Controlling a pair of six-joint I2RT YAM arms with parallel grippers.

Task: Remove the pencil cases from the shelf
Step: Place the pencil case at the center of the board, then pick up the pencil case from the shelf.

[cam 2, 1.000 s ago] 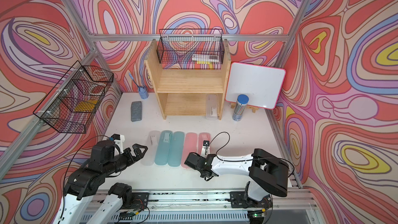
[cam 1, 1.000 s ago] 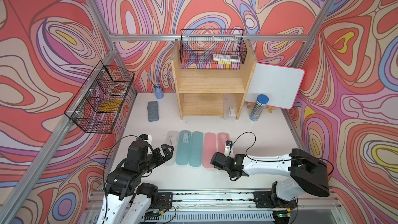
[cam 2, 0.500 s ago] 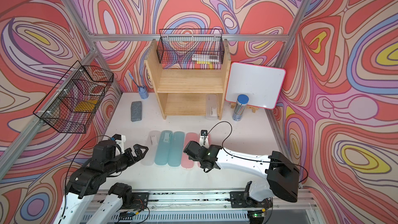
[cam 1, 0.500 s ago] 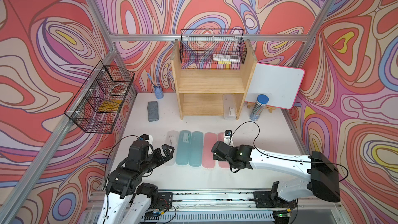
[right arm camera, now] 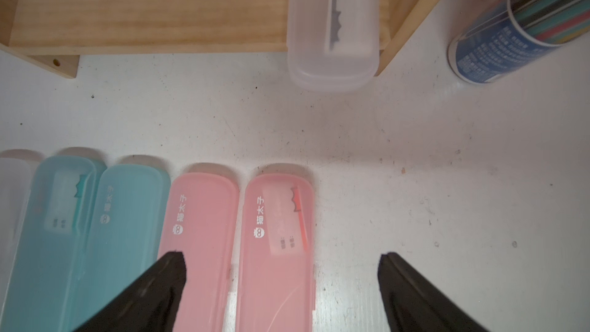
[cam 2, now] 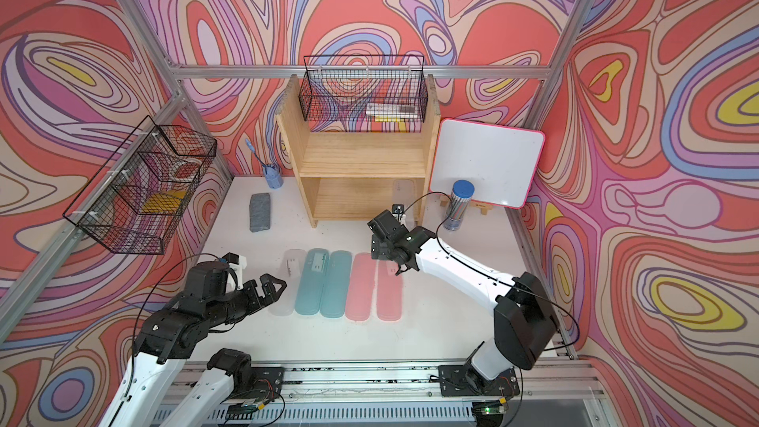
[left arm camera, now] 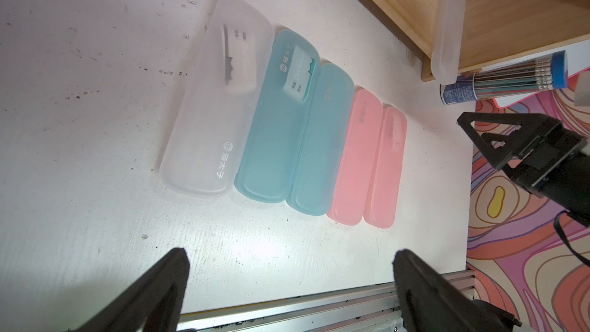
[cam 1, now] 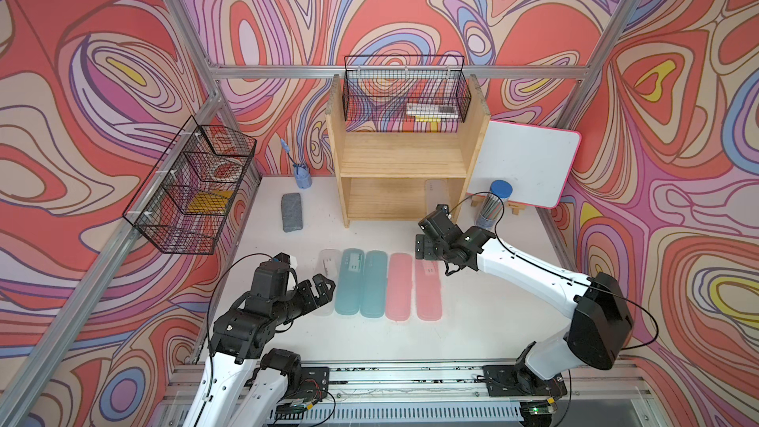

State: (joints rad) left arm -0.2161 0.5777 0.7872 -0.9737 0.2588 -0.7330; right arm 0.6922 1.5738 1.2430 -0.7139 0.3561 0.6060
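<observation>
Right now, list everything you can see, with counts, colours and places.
light pine two-tier shelf: one; back centre of white table
frosted clear rounded plastic pencil cases: two; one ending the table row, one jutting from the shelf's lower tier
teal plastic pencil cases: two; mid-row
pink plastic pencil cases: two; row's other end
black wire baskets: two; one above shelf, one at left
grey felt eraser block: one; left of shelf
blue pen cup: one; behind eraser block
pink-framed whiteboard: one; right of shelf
blue-capped clear pencil tube: one; before whiteboard
left tool: black, open; by the table's clear case
right tool: black, open; near the pink cases' far ends
</observation>
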